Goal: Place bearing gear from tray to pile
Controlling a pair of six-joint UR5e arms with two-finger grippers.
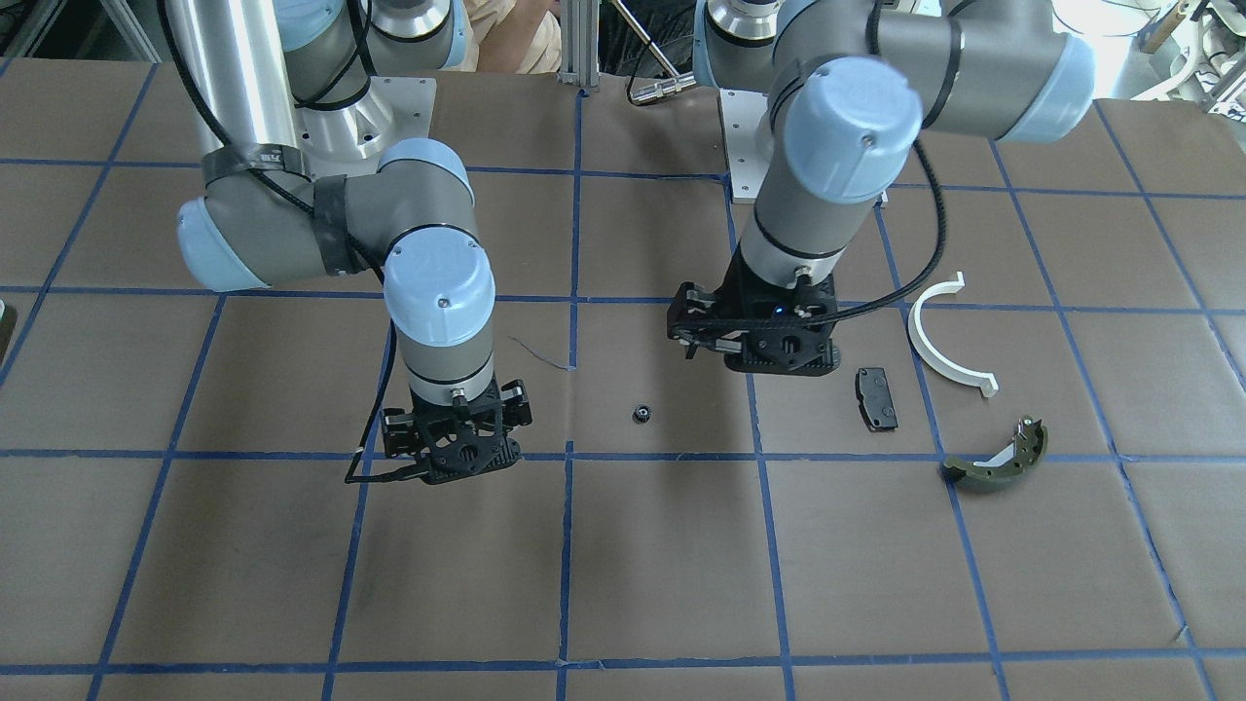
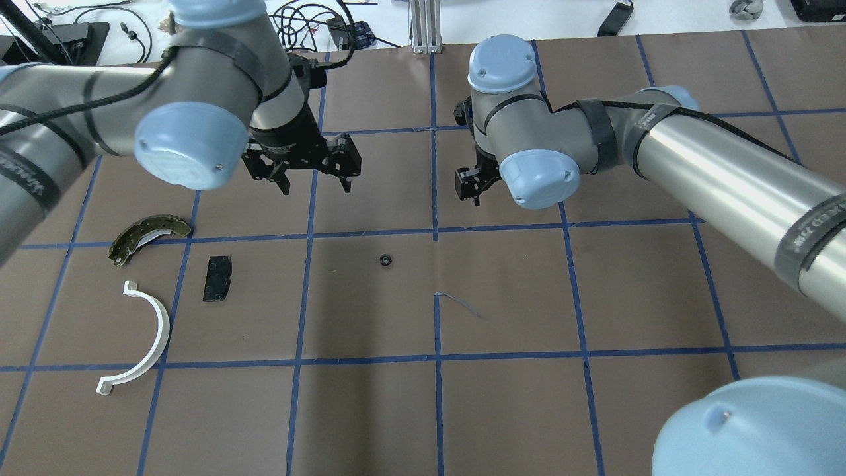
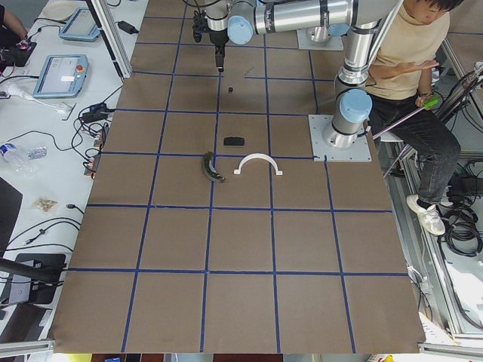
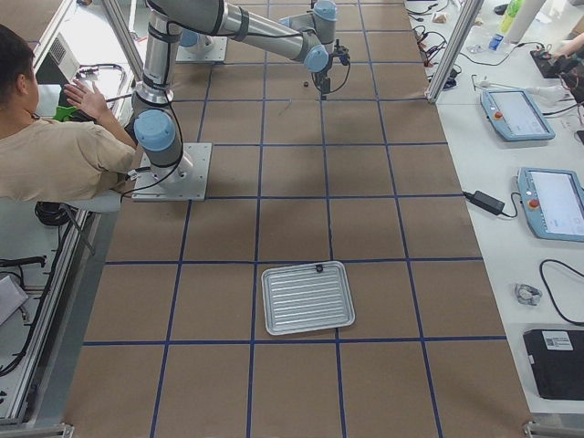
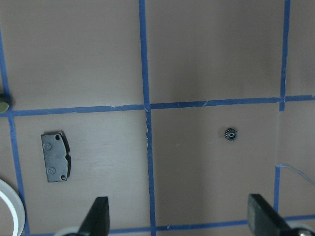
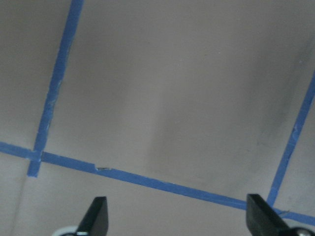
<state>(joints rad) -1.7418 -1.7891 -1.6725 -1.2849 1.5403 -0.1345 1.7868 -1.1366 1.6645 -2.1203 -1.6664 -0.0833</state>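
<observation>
1. At the far left of the overhead view, a white half-ring (image 2: 164, 330) is seen lying flat on the brown table (image 2: 502, 410), which is divided into squares by blue tape lines (image 2: 436, 297).
2. Just beyond the half-ring, an olive-green brake shoe (image 2: 151, 225) is found; the two are near each other but not touching.
3. To their right, in the next square, a small black pad (image 2: 217, 278) is laid flat. The three parts are set as a loose group, none touching another.
4. The left gripper (image 2: 316, 188) is held above the table, beyond the pad. Its fingers are spread wide and nothing is held between them. In its wrist view the pad is seen at the left and the gear at the right.
5. The gear (image 2: 385, 260), small and black, is seen lying alone on the table in the square to the right of the pad's. It is well apart from the three parts and is gripped by neither arm.
6. The right gripper (image 6: 177, 219) is held over bare table to the right of the gear, fingers parted with nothing between them.
7. A silver ribbed tray (image 4: 307, 297) is shown only in the right side view, well apart from both arms. A dark speck (image 4: 318, 268) is seen at its far rim, too small to be identified.
</observation>
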